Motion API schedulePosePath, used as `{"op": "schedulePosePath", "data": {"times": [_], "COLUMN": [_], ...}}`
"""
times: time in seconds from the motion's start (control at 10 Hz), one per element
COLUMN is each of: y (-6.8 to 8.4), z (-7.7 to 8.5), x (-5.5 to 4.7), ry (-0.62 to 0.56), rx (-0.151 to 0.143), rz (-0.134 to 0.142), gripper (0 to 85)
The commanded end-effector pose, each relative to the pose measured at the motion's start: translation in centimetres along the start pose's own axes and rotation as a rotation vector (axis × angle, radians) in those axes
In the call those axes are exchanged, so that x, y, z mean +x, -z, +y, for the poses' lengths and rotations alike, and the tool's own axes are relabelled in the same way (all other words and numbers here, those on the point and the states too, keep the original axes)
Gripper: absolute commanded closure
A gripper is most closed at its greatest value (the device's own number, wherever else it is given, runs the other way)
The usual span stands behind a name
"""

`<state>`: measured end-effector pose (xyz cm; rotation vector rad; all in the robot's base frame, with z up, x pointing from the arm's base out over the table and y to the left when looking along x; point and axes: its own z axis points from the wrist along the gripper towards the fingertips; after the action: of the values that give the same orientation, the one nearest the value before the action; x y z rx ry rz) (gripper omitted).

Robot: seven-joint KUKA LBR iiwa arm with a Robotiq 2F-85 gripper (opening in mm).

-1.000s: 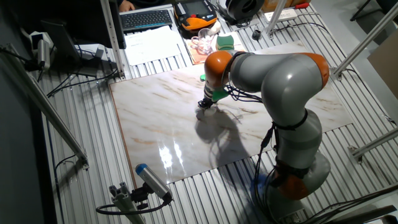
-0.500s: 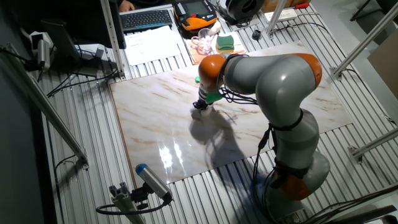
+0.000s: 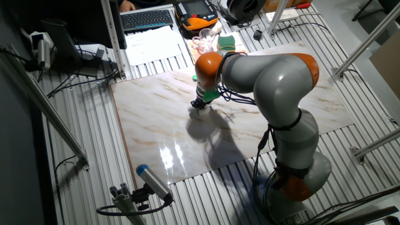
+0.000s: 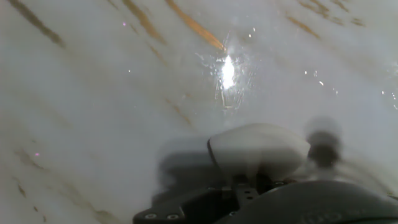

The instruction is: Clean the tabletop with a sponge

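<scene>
Gripper (image 3: 199, 104) presses the sponge (image 4: 258, 149) between its fingers onto the tabletop (image 3: 150, 119), near the middle, with wide bare marble all around. Sponge is cream-white, plain, slightly blurred in the hand view.

This looks like a robot lab. A big grey and orange robot arm (image 3: 275, 81) stands on a ribbed metal worktop (image 3: 81, 119), with silver metal bars (image 3: 44, 106) and black cables (image 3: 69, 84) around it. At the back sit a keyboard (image 3: 147, 19), some papers (image 3: 153, 44) and an orange and black control pad (image 3: 197, 14).
</scene>
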<state>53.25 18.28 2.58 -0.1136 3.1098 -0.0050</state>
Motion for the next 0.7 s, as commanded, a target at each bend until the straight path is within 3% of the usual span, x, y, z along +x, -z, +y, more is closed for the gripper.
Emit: {"op": "schedulePosePath", "data": {"times": [0.0,0.6], "y": [0.0,0.3], "z": [-0.1,0.3], "x": [-0.3,-1.7], "ry": [0.000,-0.005], "rx": [-0.001,0.002], "rz": [0.003,0.013], "gripper": [85.0,85.0]}}
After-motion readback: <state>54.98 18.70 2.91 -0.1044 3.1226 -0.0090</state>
